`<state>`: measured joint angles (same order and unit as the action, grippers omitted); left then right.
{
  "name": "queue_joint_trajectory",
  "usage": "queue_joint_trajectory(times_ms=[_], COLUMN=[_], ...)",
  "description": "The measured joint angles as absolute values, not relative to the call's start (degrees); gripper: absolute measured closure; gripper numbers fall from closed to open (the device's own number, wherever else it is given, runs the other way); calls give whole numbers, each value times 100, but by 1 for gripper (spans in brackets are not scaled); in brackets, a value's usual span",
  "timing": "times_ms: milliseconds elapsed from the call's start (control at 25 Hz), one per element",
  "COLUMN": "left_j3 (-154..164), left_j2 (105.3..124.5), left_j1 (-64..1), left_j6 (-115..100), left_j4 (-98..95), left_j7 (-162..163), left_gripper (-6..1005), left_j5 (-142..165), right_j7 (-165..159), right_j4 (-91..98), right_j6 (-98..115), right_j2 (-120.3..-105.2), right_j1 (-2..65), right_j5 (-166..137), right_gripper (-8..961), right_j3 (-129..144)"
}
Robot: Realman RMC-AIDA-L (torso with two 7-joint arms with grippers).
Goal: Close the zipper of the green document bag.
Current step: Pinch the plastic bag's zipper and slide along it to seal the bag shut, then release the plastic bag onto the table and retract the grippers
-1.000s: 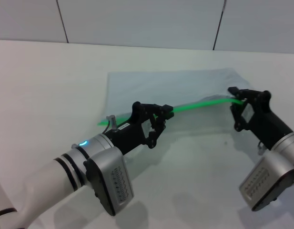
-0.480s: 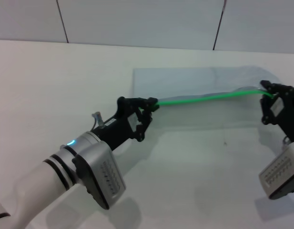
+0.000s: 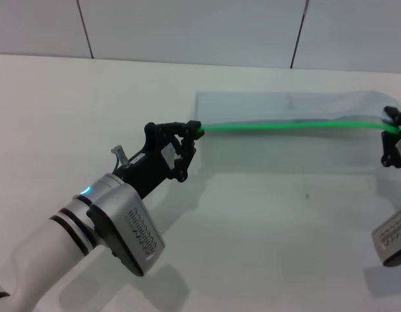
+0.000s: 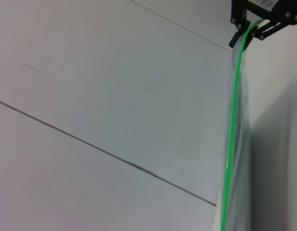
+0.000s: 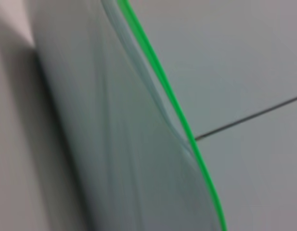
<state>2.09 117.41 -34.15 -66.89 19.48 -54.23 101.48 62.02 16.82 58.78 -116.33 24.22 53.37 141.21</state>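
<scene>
The green document bag [image 3: 284, 153] is a pale blue-grey translucent pouch, held up off the white table [image 3: 265, 234] at centre right. Its zipper [image 3: 291, 125], a bright green strip, runs straight and taut between my two grippers. My left gripper [image 3: 195, 130] is shut on the strip's left end. At the frame's right edge, my right gripper [image 3: 394, 130] is shut on the bag's right end. The left wrist view looks along the zipper [image 4: 232, 120] to the right gripper [image 4: 249, 29]. In the right wrist view the zipper [image 5: 187, 130] edges the bag [image 5: 114, 144]. No slider tab shows.
A white tiled wall [image 3: 187, 26] rises behind the table's far edge. The left forearm [image 3: 116, 221] crosses the near left of the table.
The grippers have drawn apart, the left going left and the right going right. The green strip went from a sagging curve to a straight line, and the bag shifted right.
</scene>
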Motion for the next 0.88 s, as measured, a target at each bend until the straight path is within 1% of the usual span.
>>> queue_joint_trajectory(times_ms=[240,280,360,520,640,800,880], left_j3=[202,202,201,202,172,127,125], left_j2=[11742,11740,11730,11721,11715,11709,11707], left_j1=[-3460,-3452,-3411,-3364,-3299,-3203,-3166], left_j6=[-7049,-7130,-7402,-7879,-8310,-8821,-8963], left_j4=[1975,1970,1944,1863,1729,1488,1343], left_j7=[-4964,-4868,-4541,-3888,-3066,-1725,-1111], left_gripper=[908,905,827,672,491,457,440], left_j5=[9954,9945,9926,9791,9619,9302,9189], right_j7=[6033,5895,5607,4703,3659,1922,1299], right_j4=[1709,1699,1688,1684,1687,1675,1658], right_j6=[6680,6829,7016,7418,7799,8336,8463], right_j2=[-11651,-11652,-11652,-11648,-11644,-11633,-11622], right_j1=[2231,2202,2156,2065,2038,2009,2008], right_j5=[5348,5348,5348,5347,5346,5319,5300], right_gripper=[905,843,718,633,570,485,399], right_j3=[13632,13590,13559,13550,13575,13580,13581])
